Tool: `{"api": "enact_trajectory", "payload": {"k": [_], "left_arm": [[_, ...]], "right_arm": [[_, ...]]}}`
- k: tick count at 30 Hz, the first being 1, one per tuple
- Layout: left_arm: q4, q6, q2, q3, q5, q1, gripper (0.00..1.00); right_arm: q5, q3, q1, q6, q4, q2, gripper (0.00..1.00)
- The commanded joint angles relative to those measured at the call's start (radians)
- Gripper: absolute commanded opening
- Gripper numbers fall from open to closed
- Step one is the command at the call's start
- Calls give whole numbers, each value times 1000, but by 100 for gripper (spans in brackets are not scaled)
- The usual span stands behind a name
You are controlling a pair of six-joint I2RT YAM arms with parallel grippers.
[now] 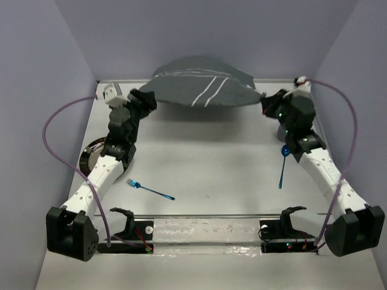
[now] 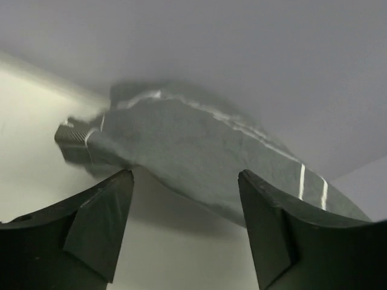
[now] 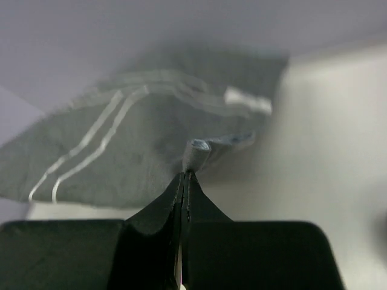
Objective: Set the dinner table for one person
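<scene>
The dark grey cloth with white stripes (image 1: 199, 89) hangs above the back of the white dinner table (image 1: 211, 163). My right gripper (image 1: 265, 104) is shut on the cloth's right corner; in the right wrist view the jaws (image 3: 187, 175) pinch a fold of the cloth (image 3: 121, 145). My left gripper (image 1: 148, 99) is at the cloth's left end. In the left wrist view it is open (image 2: 184, 175), with the cloth (image 2: 193, 145) just beyond the fingertips and nothing between them. A blue fork (image 1: 150, 189) lies front left of centre. A blue spoon (image 1: 283, 163) lies by the right arm.
A dark round plate (image 1: 91, 156) sits at the left edge, partly under my left arm. Lavender walls (image 1: 36, 78) close in the left, back and right sides. A metal rail (image 1: 199, 216) runs along the near edge between the arm bases.
</scene>
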Motion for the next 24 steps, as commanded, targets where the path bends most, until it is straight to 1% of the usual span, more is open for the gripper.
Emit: {"api": "enact_trajectory", "payload": {"k": [1, 2, 4, 5, 6, 9, 11, 13, 15, 16, 17, 19, 22, 24], "left_arm": [[85, -110, -104, -300, -62, 12, 87], [88, -150, -126, -342, -78, 12, 89], [86, -179, -176, -417, -90, 10, 88], [85, -198, -189, -477, -104, 7, 87], [82, -207, -201, -505, -112, 4, 86], [53, -227, -188, -559, -125, -17, 83], [27, -230, -169, -570, -145, -40, 79], [8, -229, -126, -562, -173, -74, 75], [-28, -219, -76, -536, -182, -86, 75], [-47, -198, -3, -516, -184, -91, 75], [-80, -189, 82, -463, -194, -94, 75], [-99, -179, 157, -397, -211, -103, 75], [-93, -193, 266, -360, -213, -111, 71], [-90, -209, 320, -327, -251, -111, 69]], "right_arm": [[-73, -300, 1, 80, 98, 50, 0], [-73, -372, 1, 85, 112, 62, 0], [-56, -425, 1, 92, 127, 104, 0], [-50, -449, 1, 88, 128, 119, 0], [-36, -456, 1, 88, 123, 133, 0], [-30, -472, 1, 95, 108, 155, 0], [7, -486, 1, 117, 105, 148, 0], [27, -508, 1, 126, 98, 147, 0], [51, -522, 1, 128, 88, 150, 0], [70, -523, 1, 128, 79, 150, 0], [71, -523, 1, 128, 69, 144, 0], [64, -531, 1, 135, 69, 132, 0], [59, -540, 1, 128, 68, 96, 0], [57, -551, 1, 121, 69, 70, 0]]}}
